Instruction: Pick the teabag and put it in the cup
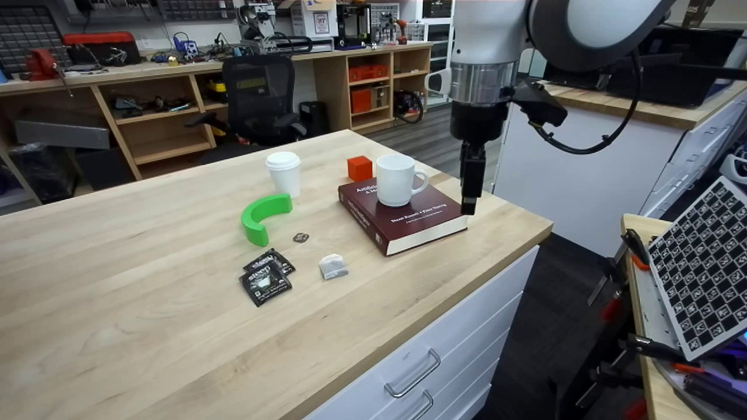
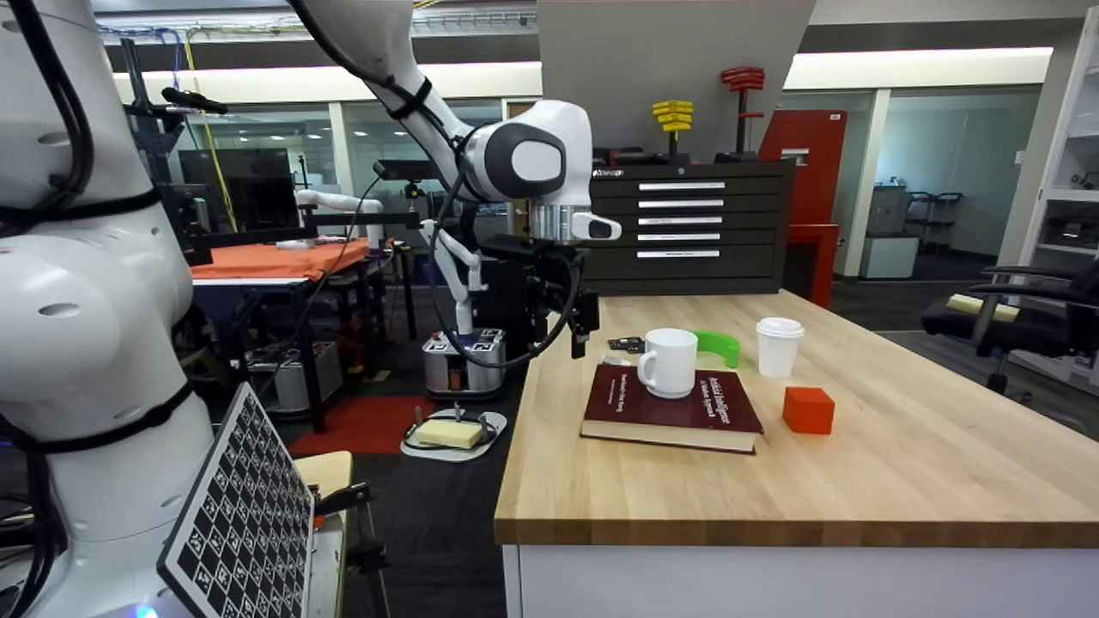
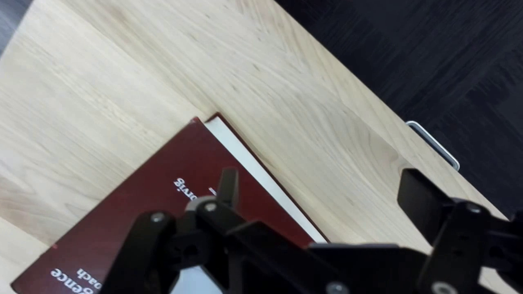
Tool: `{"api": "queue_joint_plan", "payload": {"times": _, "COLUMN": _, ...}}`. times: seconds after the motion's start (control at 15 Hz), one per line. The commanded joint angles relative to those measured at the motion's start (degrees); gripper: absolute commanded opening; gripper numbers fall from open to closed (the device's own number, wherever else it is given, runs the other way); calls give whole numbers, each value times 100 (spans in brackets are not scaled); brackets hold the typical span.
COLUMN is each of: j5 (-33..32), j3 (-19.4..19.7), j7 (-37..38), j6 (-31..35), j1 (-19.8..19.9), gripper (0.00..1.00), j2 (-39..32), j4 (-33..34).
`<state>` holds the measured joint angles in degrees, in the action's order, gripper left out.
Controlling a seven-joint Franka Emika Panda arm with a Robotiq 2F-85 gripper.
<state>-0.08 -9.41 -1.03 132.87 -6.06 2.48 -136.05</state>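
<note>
The teabag [image 1: 334,266], a small pale sachet, lies flat on the wooden table in front of the book. It shows as a small pale shape behind the book in an exterior view [image 2: 616,360]. The cup, a white mug [image 1: 395,181] with a side handle, stands upright on the dark red book; it also shows in an exterior view [image 2: 670,365]. My gripper [image 1: 468,207] hangs above the table near the book's edge, apart from mug and teabag. In the wrist view my gripper [image 3: 318,181] is open with nothing between its fingers; the teabag is out of that view.
The thick book [image 1: 429,216] bears the mug. Around it are an orange cube [image 1: 360,168], a lidded white paper cup [image 1: 284,175], a green arc [image 1: 254,219], black packets [image 1: 265,280] and a small metal piece [image 1: 301,237]. The table edge [image 3: 347,77] runs close by.
</note>
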Motion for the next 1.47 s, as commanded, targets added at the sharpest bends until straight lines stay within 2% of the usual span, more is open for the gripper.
{"api": "queue_joint_plan", "payload": {"times": 0.0, "j5": -442, "j3": -43, "j7": 374, "j6": 217, "j1": -145, "gripper": 100, "j2": -516, "j4": 485}}
{"api": "queue_joint_plan", "payload": {"times": 0.33, "j5": -830, "j3": -68, "j7": 632, "j6": 263, "j1": -303, "gripper": 100, "j2": -894, "j4": 897}}
{"api": "queue_joint_plan", "payload": {"times": 0.87, "j5": -635, "j3": -224, "j7": 449, "j6": 192, "j1": -588, "gripper": 100, "j2": -1641, "j4": 1254}}
{"api": "queue_joint_plan", "payload": {"times": 1.4, "j5": -809, "j3": -122, "j7": 502, "j6": 71, "j1": -766, "gripper": 100, "j2": -2583, "j4": 2420}}
